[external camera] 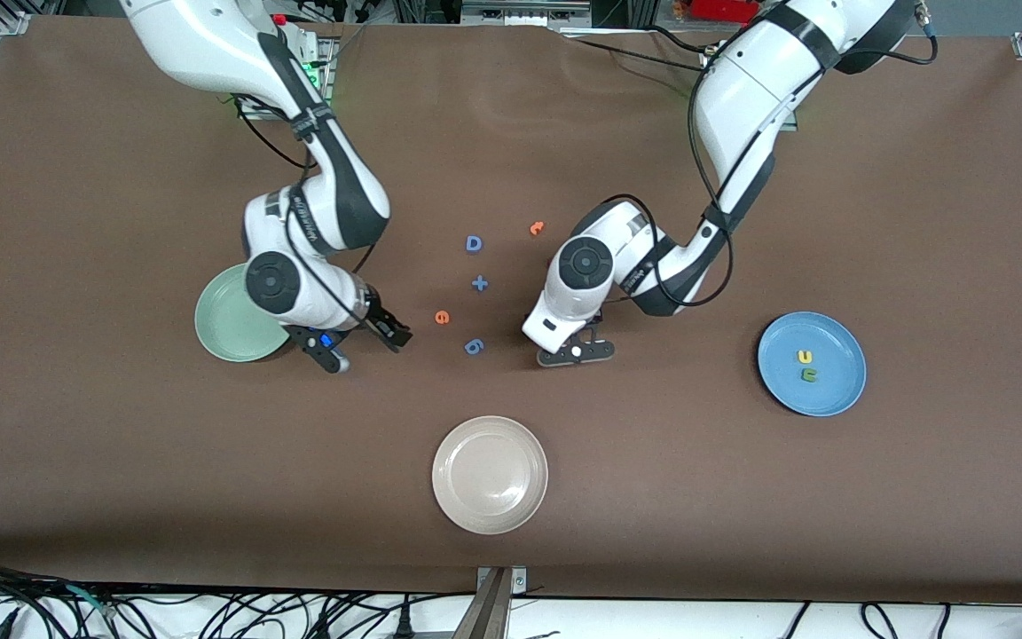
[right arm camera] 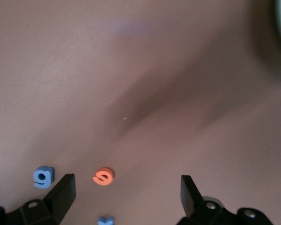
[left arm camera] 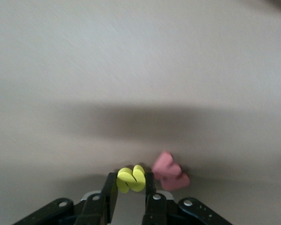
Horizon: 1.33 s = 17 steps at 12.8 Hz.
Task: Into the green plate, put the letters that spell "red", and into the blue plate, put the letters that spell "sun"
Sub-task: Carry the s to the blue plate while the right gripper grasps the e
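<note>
My left gripper [left arm camera: 131, 185] is shut on a yellow "s" [left arm camera: 131, 179], low at the table; in the front view the hand [external camera: 575, 352] hides the letter. The blue plate [external camera: 835, 390] at the left arm's end holds a yellow "u" [external camera: 804, 356] and a green "n" [external camera: 809, 375]. An orange "e" [external camera: 442, 316] [right arm camera: 103, 176] lies on the table between the two hands. My right gripper [external camera: 367, 346] [right arm camera: 126, 192] stands open and empty well above the table, between the "e" and the green plate [external camera: 220, 324], which the right arm partly covers.
A pink letter [left arm camera: 170, 171] lies right beside the held "s". A blue "D" [external camera: 474, 243], a blue plus [external camera: 479, 284], a blue "g" [external camera: 473, 346] [right arm camera: 43, 176] and an orange hooked letter [external camera: 537, 228] lie mid-table. A cream plate [external camera: 490, 515] sits nearest the front camera.
</note>
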Motion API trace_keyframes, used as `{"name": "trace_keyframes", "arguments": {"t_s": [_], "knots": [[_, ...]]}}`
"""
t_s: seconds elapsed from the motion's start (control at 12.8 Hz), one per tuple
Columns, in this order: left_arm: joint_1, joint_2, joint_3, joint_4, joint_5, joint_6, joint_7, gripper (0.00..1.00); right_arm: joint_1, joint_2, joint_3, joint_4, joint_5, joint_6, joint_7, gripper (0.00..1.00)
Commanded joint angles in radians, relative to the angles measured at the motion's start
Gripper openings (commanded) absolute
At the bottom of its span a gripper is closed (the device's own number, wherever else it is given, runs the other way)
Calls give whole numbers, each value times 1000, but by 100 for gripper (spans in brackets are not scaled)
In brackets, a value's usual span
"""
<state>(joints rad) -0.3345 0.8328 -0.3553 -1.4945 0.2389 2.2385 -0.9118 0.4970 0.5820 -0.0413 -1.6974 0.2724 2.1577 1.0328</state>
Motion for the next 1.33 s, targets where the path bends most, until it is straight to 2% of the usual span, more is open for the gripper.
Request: {"name": "trace_keyframes", "arguments": {"t_s": [0.0, 0.31, 0.62, 0.86, 1.02, 1.17, 1.25], "knots": [[77, -30, -19, 55, 4, -153, 78, 6, 55, 59, -6, 30, 13, 85, 55, 99], [198, -60, -21, 128, -38, -408, 267, 6, 113, 108, -12, 28, 10, 148, 84, 99], [324, -87, -5, 122, -20, -615, 526, 8, 152, 145, -18, 15, -4, 195, 110, 96], [429, -86, 3, 120, -1, -628, 686, 8, 155, 148, -20, -2, -33, 195, 110, 94], [483, -84, 2, 122, 36, -628, 760, 8, 155, 148, -20, -5, -60, 195, 110, 85], [535, -75, 3, 122, 83, -625, 826, 8, 155, 148, -20, -5, -62, 194, 110, 68], [549, -67, 3, 122, 100, -620, 832, 8, 155, 147, -20, -5, -62, 192, 110, 57]]}}
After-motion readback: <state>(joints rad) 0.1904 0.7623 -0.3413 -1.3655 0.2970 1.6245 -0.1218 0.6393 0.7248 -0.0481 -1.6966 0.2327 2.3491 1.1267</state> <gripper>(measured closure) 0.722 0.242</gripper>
